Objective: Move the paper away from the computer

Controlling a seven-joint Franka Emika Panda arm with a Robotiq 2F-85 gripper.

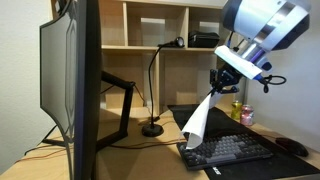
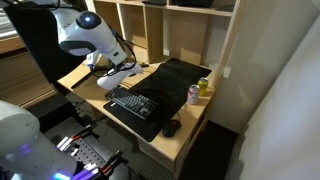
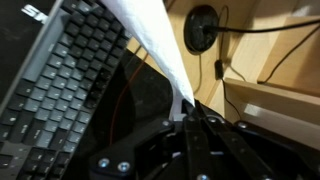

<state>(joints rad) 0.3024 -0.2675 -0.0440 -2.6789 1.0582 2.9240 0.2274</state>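
My gripper (image 1: 221, 84) is shut on the top corner of a white sheet of paper (image 1: 197, 118) and holds it up so it hangs down over the left end of the black keyboard (image 1: 228, 150). In the wrist view the closed jaws (image 3: 188, 112) pinch the paper (image 3: 150, 40), which stretches away above the keyboard (image 3: 60, 90). In an exterior view the paper (image 2: 118, 76) hangs under the gripper (image 2: 103, 62) just beyond the keyboard (image 2: 133, 102). The large dark monitor (image 1: 70, 80) stands close on the left.
A black desk lamp base (image 1: 152, 129) and its stem stand behind the paper. A yellow-green can (image 2: 204, 86) and a red can (image 2: 194, 95) sit beside the dark desk mat (image 2: 180, 80). A mouse (image 2: 171, 128) lies near the front. Wooden shelves (image 1: 160, 30) rise behind.
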